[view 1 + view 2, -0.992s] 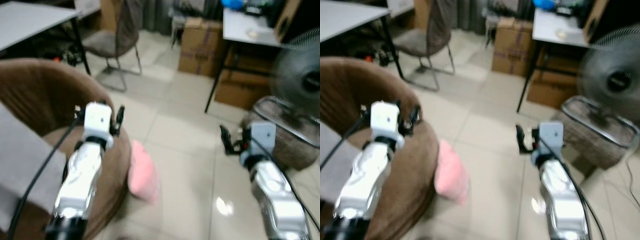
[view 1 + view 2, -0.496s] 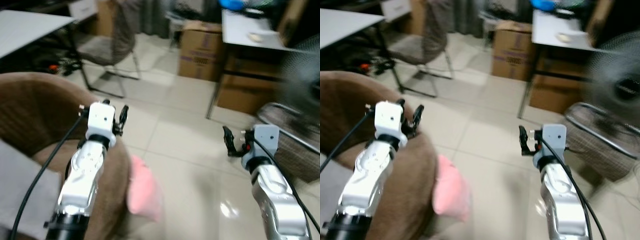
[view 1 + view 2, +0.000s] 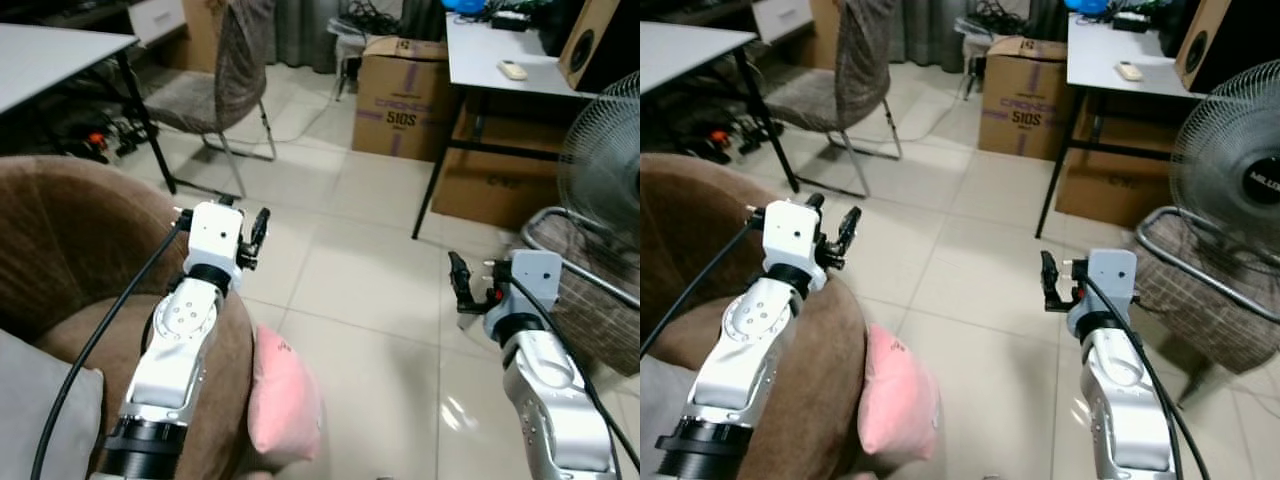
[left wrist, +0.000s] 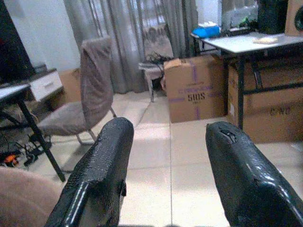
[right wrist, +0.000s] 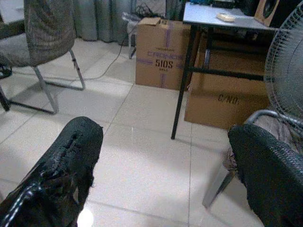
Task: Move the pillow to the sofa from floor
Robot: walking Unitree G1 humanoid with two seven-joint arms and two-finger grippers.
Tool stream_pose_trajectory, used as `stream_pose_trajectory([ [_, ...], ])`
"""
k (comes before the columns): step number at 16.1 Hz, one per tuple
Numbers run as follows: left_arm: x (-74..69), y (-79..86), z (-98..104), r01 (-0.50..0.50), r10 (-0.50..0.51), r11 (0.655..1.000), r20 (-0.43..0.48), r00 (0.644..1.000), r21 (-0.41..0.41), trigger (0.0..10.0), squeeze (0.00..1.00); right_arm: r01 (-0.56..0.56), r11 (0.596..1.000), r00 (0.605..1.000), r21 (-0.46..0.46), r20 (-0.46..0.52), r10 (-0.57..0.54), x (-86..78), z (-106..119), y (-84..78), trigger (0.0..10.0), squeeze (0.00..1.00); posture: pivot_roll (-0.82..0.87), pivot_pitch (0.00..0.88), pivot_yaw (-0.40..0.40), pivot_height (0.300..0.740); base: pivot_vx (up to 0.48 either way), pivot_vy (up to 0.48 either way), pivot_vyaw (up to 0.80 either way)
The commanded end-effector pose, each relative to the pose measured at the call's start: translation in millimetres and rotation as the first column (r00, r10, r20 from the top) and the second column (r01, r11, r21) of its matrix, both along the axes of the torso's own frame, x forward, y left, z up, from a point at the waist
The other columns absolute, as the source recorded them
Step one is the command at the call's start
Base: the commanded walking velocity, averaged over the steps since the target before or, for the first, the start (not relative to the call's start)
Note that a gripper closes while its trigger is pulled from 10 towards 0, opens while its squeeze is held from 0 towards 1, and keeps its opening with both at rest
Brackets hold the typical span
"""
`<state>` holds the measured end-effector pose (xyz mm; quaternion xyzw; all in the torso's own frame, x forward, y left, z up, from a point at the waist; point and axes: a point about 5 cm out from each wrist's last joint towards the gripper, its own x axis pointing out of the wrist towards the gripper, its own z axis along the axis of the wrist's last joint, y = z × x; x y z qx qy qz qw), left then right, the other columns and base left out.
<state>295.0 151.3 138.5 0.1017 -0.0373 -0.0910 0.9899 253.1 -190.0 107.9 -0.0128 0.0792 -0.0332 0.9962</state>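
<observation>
While both arms are raised in front of the robot, the pink pillow [image 3: 283,408] lies on the tiled floor [image 3: 370,300], pressed against the side of the brown sofa [image 3: 70,250] — below and slightly to the right of the left gripper [image 3: 250,232], and well apart from the right gripper [image 3: 460,282], off to that gripper's lower left. Neither gripper touches it.

The left gripper hangs over the sofa's rounded arm, its two black fingers [image 4: 102,175] spread wide with nothing between them; through the gap the left wrist view shows a grey chair [image 4: 83,101] and a cardboard box [image 4: 196,87] beyond. The right gripper hovers over bare floor, its fingers [image 5: 61,163] likewise parted and empty — ahead of it stand the same box [image 5: 161,52], a second box [image 5: 225,97] under a table [image 5: 222,16], and a standing fan [image 3: 1230,150] to its right. A grey cushion [image 3: 45,415] sits on the sofa seat, behind and to the left of the left gripper.
</observation>
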Motion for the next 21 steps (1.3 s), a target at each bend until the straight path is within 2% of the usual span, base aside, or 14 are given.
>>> stream_pose_trajectory([
  [1, 0.8, 5.2, 2.9, -0.01, 0.01, 1.0, 0.011, 1.0, 0.013, 10.0, 0.0, -0.007, 1.0, 1.0, 0.008, 0.003, 0.007, 0.4, 0.9, 2.6, 10.0, 0.0, 0.01, 0.0, 0.007, 0.74, 0.0, 0.472, -0.77],
  [3, 0.8, 5.2, 2.8, -0.009, 0.009, 1.0, 0.011, 1.0, 0.013, 10.0, 0.0, -0.007, 1.0, 1.0, 0.006, 0.002, 0.007, 0.4, 0.8, 2.6, 10.0, 0.0, 0.01, 0.0, 0.007, 0.74, 0.0, 0.472, -0.77],
  [4, 1.4, 5.1, 2.7, -0.014, 0.013, 0.999, 0.015, 1.0, 0.042, 10.0, 0.0, -0.004, 1.0, 1.0, -0.001, 0.001, 0.004, 0.1, 0.4, 2.6, 10.0, 0.0, 0.01, 0.0, 0.007, 0.74, 0.0, -0.48, -0.51],
  [6, 2.6, 5.6, 1.4, -0.031, 0.03, 0.997, 0.016, 0.999, 0.065, 10.0, 0.0, -0.008, 1.0, 1.0, -0.004, -0.007, 0.008, -1.2, -1.3, 3.7, 10.0, 0.0, 0.01, 0.0, 0.009, 0.74, 0.0, -0.24, 0.0],
  [7, 2.7, 5.8, 1.0, -0.034, 0.034, 0.999, 0.012, 0.999, 0.042, 10.0, 0.0, -0.01, 1.0, 1.0, -0.003, -0.008, 0.01, -1.5, -1.5, 4.0, 10.0, 0.0, 0.01, 0.0, 0.009, 0.74, 0.0, 0.0, 0.0],
  [15, 3.1, 5.2, -0.4, -0.032, 0.032, 0.998, 0.005, 0.999, 0.061, 10.0, 0.0, -0.032, 0.999, 0.999, 0.012, -0.023, 0.032, -3.4, -3.5, 6.1, 10.0, 0.0, 0.01, 0.0, 0.011, 0.74, 0.0, 0.0, 0.0],
  [21, 1.4, 5.3, -6.2, -0.036, 0.036, 0.999, -0.029, 0.999, 0.026, 10.0, 0.0, -0.036, 0.999, 0.999, 0.024, -0.02, 0.037, -3.3, -2.9, 3.5, 10.0, 0.0, 0.01, 0.0, 0.011, 0.681, 0.0, 0.0, 0.0],
])
